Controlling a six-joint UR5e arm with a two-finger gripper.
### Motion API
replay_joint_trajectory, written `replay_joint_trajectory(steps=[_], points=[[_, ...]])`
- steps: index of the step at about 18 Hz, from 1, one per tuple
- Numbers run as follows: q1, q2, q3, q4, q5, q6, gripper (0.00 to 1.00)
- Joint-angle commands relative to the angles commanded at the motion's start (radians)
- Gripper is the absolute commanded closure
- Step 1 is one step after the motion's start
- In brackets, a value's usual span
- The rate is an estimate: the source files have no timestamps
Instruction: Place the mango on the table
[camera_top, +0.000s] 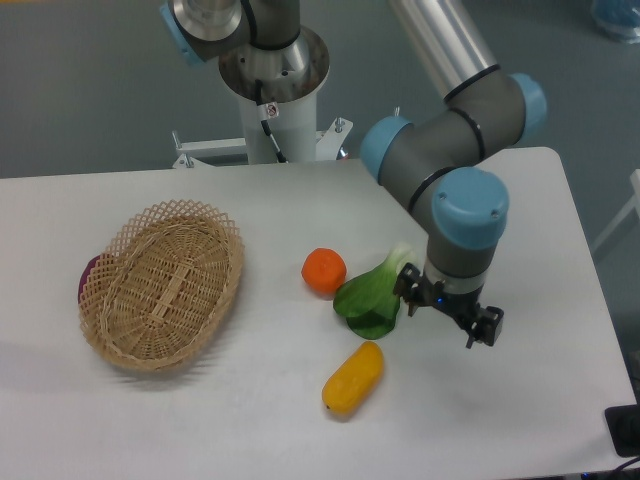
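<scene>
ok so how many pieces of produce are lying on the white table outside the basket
3: a round orange tangerine-like fruit mid-table, a leafy green vegetable touching its right side, and the elongated yellow-orange mango in front of both. A dark purple thing peeks from behind the woven wicker basket; unclear.

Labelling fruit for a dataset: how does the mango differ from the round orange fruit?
The mango is elongated and yellow-orange; the round orange fruit is spherical and deeper orange. The mango lies alone nearer the front edge; the orange fruit sits farther back, beside the leafy green vegetable. Both rest on the white table, outside the basket.
</scene>
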Motion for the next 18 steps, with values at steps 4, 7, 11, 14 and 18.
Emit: replay_joint_trajectory(steps=[4,7,11,14,18], points=[[0.022,0.011,0.002,-0.026,-0.002,0.06,0.0],[0.034,0.012,0.002,-0.028,-0.002,0.075,0.0],[0.035,0.012,-0.002,-0.026,0.002,0.106,0.0],[0.034,0.012,-0.003,-0.026,0.002,0.108,0.0],[0.032,0.012,-0.005,-0.026,0.002,0.106,0.0]])
